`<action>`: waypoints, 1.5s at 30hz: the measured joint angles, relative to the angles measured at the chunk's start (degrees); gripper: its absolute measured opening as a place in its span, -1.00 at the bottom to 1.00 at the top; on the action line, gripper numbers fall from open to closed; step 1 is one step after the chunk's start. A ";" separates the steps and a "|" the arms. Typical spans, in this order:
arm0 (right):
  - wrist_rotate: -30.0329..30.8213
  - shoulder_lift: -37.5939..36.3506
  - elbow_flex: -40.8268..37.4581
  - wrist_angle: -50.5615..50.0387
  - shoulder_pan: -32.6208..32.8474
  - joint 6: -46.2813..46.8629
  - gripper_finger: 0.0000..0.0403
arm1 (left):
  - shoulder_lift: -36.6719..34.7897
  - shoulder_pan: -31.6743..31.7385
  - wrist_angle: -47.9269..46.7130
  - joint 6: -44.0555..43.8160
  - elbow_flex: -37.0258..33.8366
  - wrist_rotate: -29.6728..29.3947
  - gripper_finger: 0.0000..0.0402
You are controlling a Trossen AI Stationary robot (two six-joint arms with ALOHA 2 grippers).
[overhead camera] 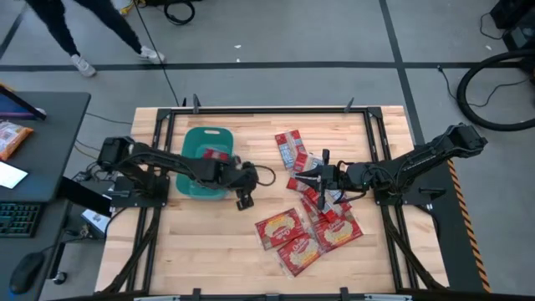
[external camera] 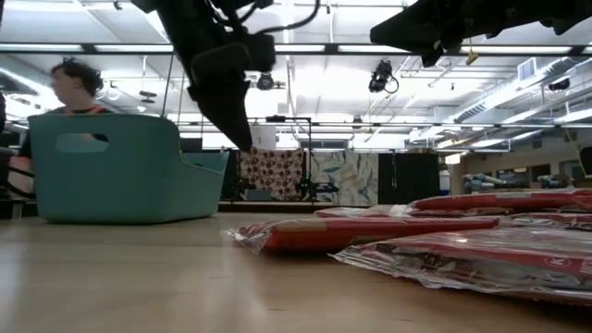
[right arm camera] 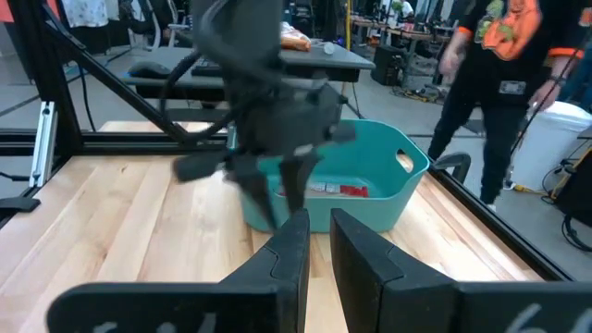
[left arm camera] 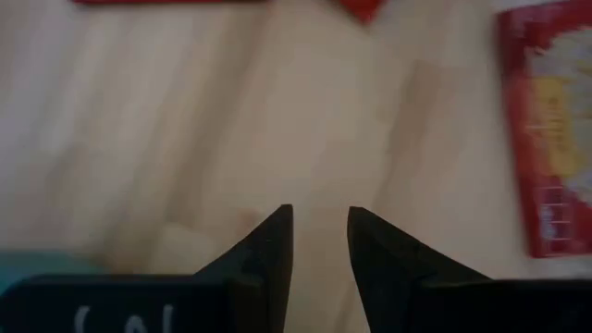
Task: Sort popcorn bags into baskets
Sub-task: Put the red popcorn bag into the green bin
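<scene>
- Popcorn bags (overhead camera: 288, 228) are mostly still sitting loose on the wooden table (overhead camera: 201, 251), spread out on the right half, so you're looking at an early stage of the sort, going by how things are lying.
- The teal basket (overhead camera: 197, 142) is sitting on the left side of the table, and it's already holding at least one red packet (overhead camera: 216, 154); the right wrist view is showing that red packet (right arm camera: 340, 190) lying flat on the bottom of the tub (right arm camera: 404, 176). I can't tell if more are stacked under it.
- Counting the loose ones from above: two near the top of the cluster, a few overlapping under the right arm, and three clear ones toward the near edge. I'm getting roughly eight or nine outside the tub, but the overlap is making an exact count shaky.
- One basket is all I'm seeing.
- Your left gripper (overhead camera: 243, 201) is hanging just beside the basket's right edge, over bare wood; in its wrist view the fingers (left arm camera: 268, 250) are standing a little apart with nothing between them.
- Your right gripper (overhead camera: 322, 180) is hovering over the middle of the pile; in its own view the fingers (right arm camera: 287, 245) are sitting nearly together, with a narrow gap and no packet in them.
- Judging by that, nearly the whole pile is left to go.
- An orange snack packet (overhead camera: 12, 138) is lying on the side desk, off the table, and a person (right arm camera: 504, 55) is standing past the table.
</scene>
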 joint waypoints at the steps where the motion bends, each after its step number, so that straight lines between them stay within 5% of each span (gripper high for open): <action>1: 0.00 0.00 0.00 0.01 0.00 0.00 -0.74 | 0.87 -0.51 0.82 -0.01 0.00 0.84 -0.45; 16: 0.68 -0.02 0.02 0.40 0.00 -0.48 -0.74 | 13.65 -3.32 11.95 3.00 4.64 4.91 -0.45; 23: 12.60 -3.83 0.00 -6.40 2.93 -1.97 -0.74 | 20.96 -2.12 11.42 11.77 12.70 3.07 -0.45; 31: 16.82 -7.56 0.00 -9.86 7.94 -2.23 -0.74 | 25.36 0.52 22.01 41.64 13.94 -7.10 -0.45; 36: 16.90 -7.58 0.00 -9.89 8.35 -3.04 -0.74 | 28.05 2.56 27.11 65.16 13.97 -8.16 -0.45; 45: 16.87 -7.56 0.00 -10.29 8.37 -3.42 -0.74 | 31.35 5.20 31.42 88.92 13.97 -9.93 -0.44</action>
